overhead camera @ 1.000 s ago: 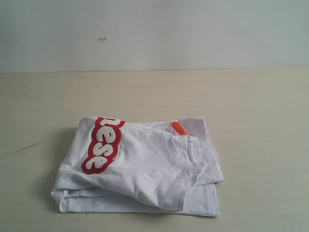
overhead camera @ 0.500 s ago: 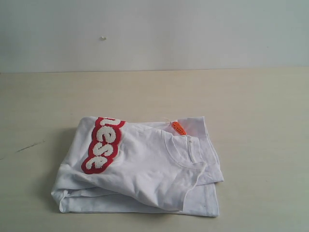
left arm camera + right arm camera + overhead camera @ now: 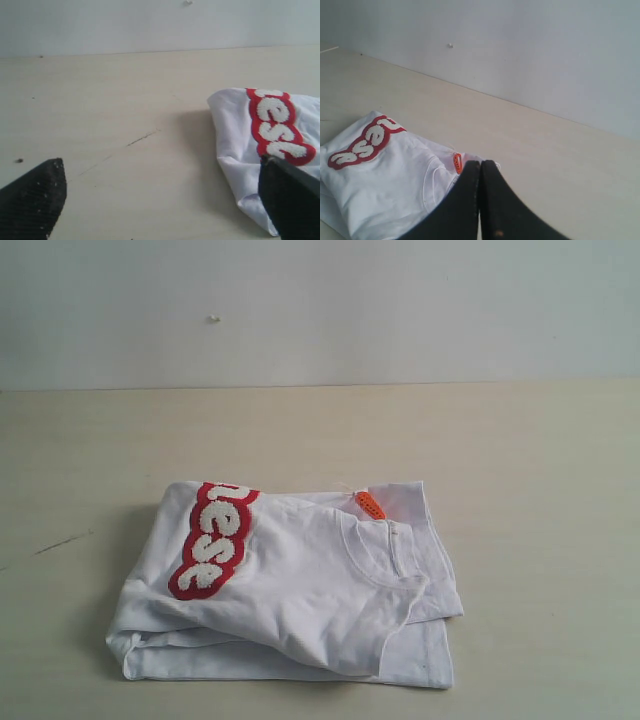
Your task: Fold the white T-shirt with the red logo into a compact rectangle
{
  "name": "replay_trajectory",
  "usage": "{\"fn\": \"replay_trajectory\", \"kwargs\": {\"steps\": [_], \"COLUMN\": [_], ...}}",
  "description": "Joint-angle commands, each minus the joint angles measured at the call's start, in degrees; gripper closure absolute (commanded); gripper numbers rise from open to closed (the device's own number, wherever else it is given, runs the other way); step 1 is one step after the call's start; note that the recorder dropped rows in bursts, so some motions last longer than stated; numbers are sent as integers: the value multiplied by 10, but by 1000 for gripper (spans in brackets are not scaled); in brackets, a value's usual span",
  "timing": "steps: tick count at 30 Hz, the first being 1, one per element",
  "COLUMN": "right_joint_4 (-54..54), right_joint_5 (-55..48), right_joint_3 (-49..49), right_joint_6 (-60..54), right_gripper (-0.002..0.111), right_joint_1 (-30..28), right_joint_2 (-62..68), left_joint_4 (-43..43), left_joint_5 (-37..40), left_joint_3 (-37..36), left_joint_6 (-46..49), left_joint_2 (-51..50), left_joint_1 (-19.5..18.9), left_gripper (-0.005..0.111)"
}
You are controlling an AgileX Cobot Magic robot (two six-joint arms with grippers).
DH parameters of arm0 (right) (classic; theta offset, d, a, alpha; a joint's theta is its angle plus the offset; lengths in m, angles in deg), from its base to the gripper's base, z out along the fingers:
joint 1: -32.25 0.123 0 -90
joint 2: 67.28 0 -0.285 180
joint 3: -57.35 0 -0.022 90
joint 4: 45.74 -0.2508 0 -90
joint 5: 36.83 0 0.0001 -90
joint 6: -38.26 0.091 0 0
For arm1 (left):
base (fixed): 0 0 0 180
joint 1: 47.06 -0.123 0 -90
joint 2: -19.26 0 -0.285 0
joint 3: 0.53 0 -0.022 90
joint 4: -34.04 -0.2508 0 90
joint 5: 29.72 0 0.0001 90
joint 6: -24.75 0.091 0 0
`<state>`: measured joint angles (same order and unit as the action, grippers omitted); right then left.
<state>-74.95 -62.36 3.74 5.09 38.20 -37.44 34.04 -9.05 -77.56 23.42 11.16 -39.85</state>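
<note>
Where the shirt rests: a broad pale beige tabletop point(image 3: 520, 440), matte, with faint scuffs towards 9 o'clock.
Shirt: the thin, wrinkled white cotton T-shirt point(image 3: 300, 590) lies at about 6 o'clock on the table. It is already doubled into a roughly rectangular bundle of several layers.
Shape so far: to my eye it is nearly compact but not square. The top layer sits skewed, and a lower hem peeks out along the bundle's 6 o'clock edge.
Logo: the long red band with fuzzy white bubble letters point(image 3: 212, 540) runs down the bundle's 9 o'clock side, wrapping over the fold at 11 o'clock.
Collar: the ribbed round collar point(image 3: 347, 540) faces up towards 3 o'clock.
Left gripper point(image 3: 160, 162): its black textured fingers are spread wide and hold nothing. It is raised well above the table on the logo end's side; neither finger touches the cloth.
Right gripper point(image 3: 481, 167): its black fingers are pressed together and empty, raised above the collar side.
Neck tag: the small orange tag point(image 3: 369, 505) sits at 1 o'clock on the bundle.
Handling: it looks light, limp and soft, and the layers are likely to slide and sag when lifted.
Where to hold: I would pinch through all the layers at a hem corner or folded edge, both ends together, not on the fuzzy lettering.
</note>
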Motion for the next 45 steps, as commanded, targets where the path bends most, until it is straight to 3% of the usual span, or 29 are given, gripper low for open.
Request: {"fn": "replay_trajectory", "kwargs": {"steps": [1, 7, 35, 45], "right_joint_4": [-3, -3, -3, -3], "right_joint_5": [5, 5, 5, -17], "right_joint_3": [-2, -2, -2, -2], "right_joint_6": [2, 2, 2, 2], "right_gripper": [108, 108, 108, 108], "right_joint_1": [0, 0, 0, -48], "right_joint_2": [-3, -3, -6, -148], "left_joint_4": [7, 11, 11, 11], "left_joint_5": [-3, -3, -3, -3], "left_joint_3": [-2, -2, -2, -2], "left_joint_6": [-7, -8, -8, -8], "left_joint_2": [3, 3, 3, 3], "left_joint_1": [-53, -90, -90, -90], "left_gripper": [4, 4, 4, 4]}}
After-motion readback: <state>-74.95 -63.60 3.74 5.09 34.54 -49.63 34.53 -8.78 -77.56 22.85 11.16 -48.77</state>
